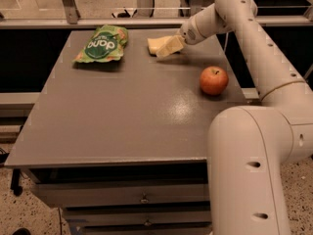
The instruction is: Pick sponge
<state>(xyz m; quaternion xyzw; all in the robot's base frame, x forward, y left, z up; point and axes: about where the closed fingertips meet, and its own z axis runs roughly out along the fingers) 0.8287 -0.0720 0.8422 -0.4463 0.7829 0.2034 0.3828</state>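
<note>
Step in hand: by my reading, the final approach and grasp of the sponge (153, 44) at the far end of the table (122, 126).
How to do it well: come down squarely over the block so that it is taken across its short sides. Press lightly, since a soft block will likely squash and spring. Lift straight up before pulling back.
Gripper position: the gripper (169, 46) reaches across from the right on the arm (230, 13), low over the tabletop, its cream tip overlapping the sponge's right edge.
Gripper opening: cannot tell whether it is apart or together, because the tip and the sponge are nearly the same colour.
Contact: it looks to be touching the sponge or just above it. A firm hold is not evident.
Sponge: directly at the gripper's tip, extending to its left, flat on the table.
Apple (213, 80): nearer the camera than the gripper and to its right, well apart.
Green snack bag (101, 44): to the gripper's left, beyond the sponge, not touching it.
Risk: nudging the sponge leftward instead of enclosing it.
</note>
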